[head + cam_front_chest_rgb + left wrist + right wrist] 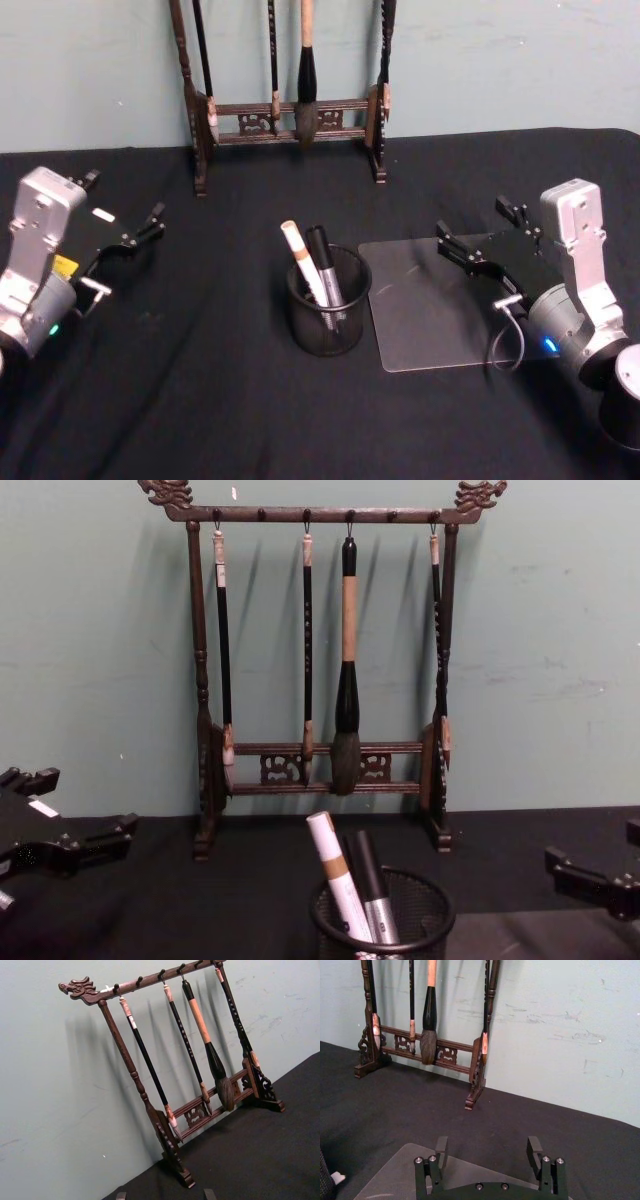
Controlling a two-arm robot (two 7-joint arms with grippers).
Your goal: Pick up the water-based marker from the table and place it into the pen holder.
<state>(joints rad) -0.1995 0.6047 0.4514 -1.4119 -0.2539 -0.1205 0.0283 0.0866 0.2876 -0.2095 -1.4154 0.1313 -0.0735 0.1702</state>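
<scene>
Seeing markers [318, 268] standing in pen holder [329, 300], mid-desk [200, 400]. Left hand [140, 233] and right hand [478, 240] both hovering open, empty. Am worrying stray reach tips holder.

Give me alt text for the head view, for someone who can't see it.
A black mesh pen holder stands mid-table with two markers upright inside. Both grippers, left and right, sit open at the sides, the right over a clear sheet. A wooden brush rack stands behind.
</scene>
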